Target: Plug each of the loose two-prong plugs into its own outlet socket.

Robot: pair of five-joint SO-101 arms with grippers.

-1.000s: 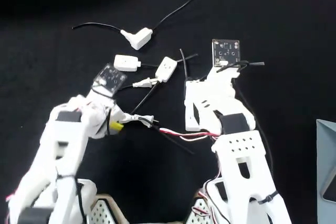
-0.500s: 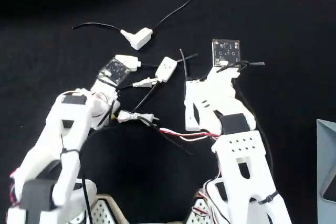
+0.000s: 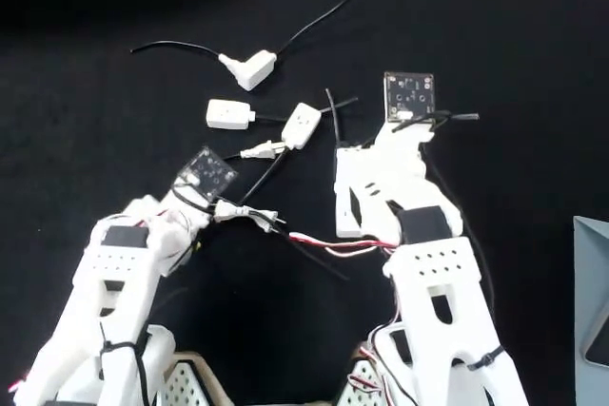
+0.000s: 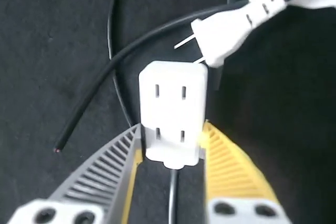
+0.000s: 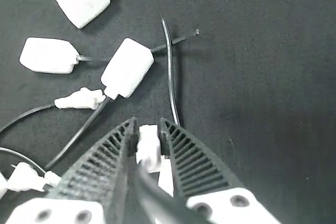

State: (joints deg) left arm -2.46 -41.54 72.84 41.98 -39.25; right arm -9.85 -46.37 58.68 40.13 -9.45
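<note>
The socket was a small, light block of hard plastic on a thin, springy cord. I judged it would twist or slip unless pinched across its flat sides near the cord end, which leaves the slotted face free. The plug looked just as light. Its two thin prongs would likely bend if pushed in crooked, so the moulded body behind them seemed the place to grip.

The left claw was closed to the socket's width, with a grey finger on one side and a yellow one on the other, clamping the cord end with the slots showing. This was left of the middle of the tabletop, toward the near edge. The plug lay loose on the black surface with a prong tip at the socket's far corner, and whether it touched could not be told.

The right claw was almost closed, nipping a small white piece; whether that was a plug or a socket could not be told. Beyond it, near the middle of the tabletop, a second socket lay with a second plug just beside it, not pushed in.
</note>
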